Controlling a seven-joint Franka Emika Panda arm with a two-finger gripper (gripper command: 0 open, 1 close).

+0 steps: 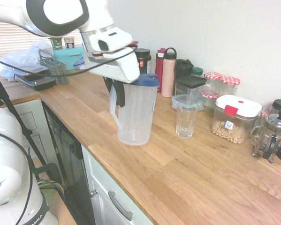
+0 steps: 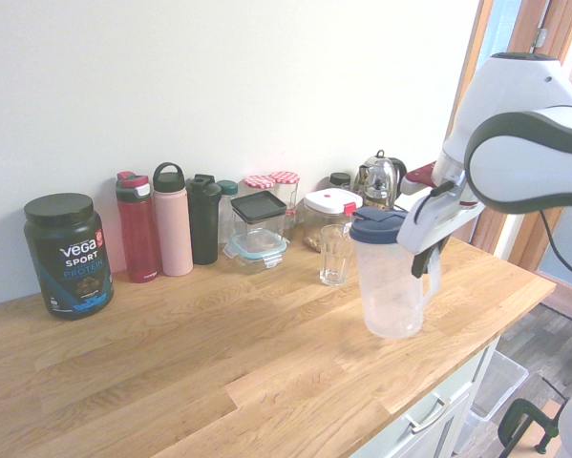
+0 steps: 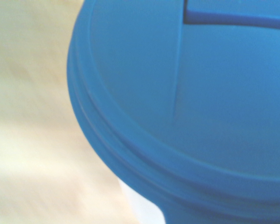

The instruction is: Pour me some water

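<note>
Clear plastic and a blue lid make up the pitcher (image 1: pixel 134 110), which hangs upright in the end effector (image 1: pixel 117 91). Its dark fingers are clamped shut on the pitcher's handle (image 1: pixel 113 108). From the second exterior view the pitcher's base sits at or just above the wooden bench (image 2: pixel 219 363), near the front edge; contact cannot be told. It looks nearly empty. An empty drinking glass (image 1: pixel 186 121) stands on the bench just beside it, towards the wall, apart from it. Behind the glass stand a glass container with a dark lid (image 1: pixel 189 87), a pink bottle (image 1: pixel 167 72) and a red bottle (image 2: pixel 137 227). Up close, the wrist view is filled by the blue lid (image 3: pixel 186 107), out of focus.
</note>
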